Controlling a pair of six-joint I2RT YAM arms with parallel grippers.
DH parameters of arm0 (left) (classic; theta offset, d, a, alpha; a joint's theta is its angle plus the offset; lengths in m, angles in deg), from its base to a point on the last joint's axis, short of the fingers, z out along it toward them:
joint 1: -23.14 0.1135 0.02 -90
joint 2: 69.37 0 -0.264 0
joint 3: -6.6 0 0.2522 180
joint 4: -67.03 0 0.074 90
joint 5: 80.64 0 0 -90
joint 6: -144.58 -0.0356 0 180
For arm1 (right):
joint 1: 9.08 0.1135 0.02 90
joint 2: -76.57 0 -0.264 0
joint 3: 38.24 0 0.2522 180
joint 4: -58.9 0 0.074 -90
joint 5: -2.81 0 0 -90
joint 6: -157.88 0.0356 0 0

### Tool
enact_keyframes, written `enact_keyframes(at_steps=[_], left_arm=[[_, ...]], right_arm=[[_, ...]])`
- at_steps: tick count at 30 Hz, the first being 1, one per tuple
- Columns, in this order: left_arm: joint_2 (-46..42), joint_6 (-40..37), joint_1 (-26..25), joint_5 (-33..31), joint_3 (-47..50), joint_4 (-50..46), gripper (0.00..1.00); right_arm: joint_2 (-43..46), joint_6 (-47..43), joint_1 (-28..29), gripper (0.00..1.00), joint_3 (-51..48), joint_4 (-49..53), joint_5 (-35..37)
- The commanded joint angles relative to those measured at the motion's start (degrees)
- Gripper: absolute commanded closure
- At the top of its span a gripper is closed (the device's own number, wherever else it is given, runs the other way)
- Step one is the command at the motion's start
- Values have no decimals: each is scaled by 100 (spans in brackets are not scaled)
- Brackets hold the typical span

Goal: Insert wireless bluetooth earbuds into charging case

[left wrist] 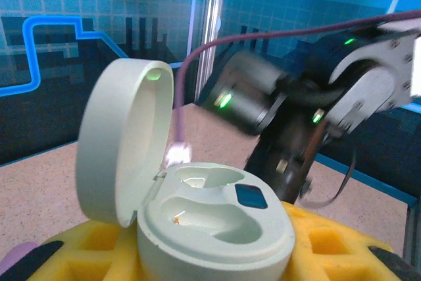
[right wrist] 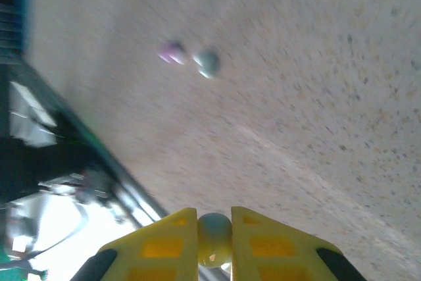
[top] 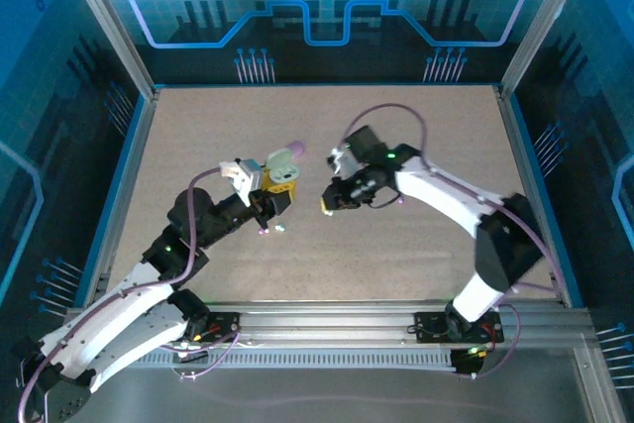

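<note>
Your right gripper (right wrist: 215, 223) is pinched shut on a mint bud (right wrist: 214, 241) across its middle (tiny, light, probably slippery; keep pressure gentle). At its 9 o'clock from above, your left gripper (top: 279, 185) clamps the open case (left wrist: 217, 241), sockets (left wrist: 197, 205) empty.

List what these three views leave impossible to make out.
- Top view: held bud's shape too small, just a pale spot at the right claw's tips.
- Right wrist view: purplish bud and greenish bud on the table, motion-blurred; exact colours unclear.
- Left wrist view: base of the mint case, cut off by the bottom edge and yellow fingers.
</note>
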Motion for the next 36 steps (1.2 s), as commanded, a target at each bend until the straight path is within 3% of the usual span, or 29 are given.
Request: enact_keyframes(at_steps=[1,9,18,23,27,36], left_arm=[[47,82,38,72,-128,299,75],[265,115,45,199,-103,511,75],[558,-164,44,840,46,978,74],[844,-236,44,1252,93,1466,72],[1055,-256,38,1534,93,1835,72],[1246,-210,25,1775,64,2060,73]], right_arm=[[693,725,-488,84,-475,-1143,-1553],[1632,2905,-1386,84,-1328,-3737,-3095],[1861,3667,-1411,83,-1228,-4451,-3393],[1985,3495,-1308,82,-1071,-4198,-3319],[2072,2700,-1086,82,-803,-3375,-3174],[2190,1794,-542,82,-486,-2684,-2703]])
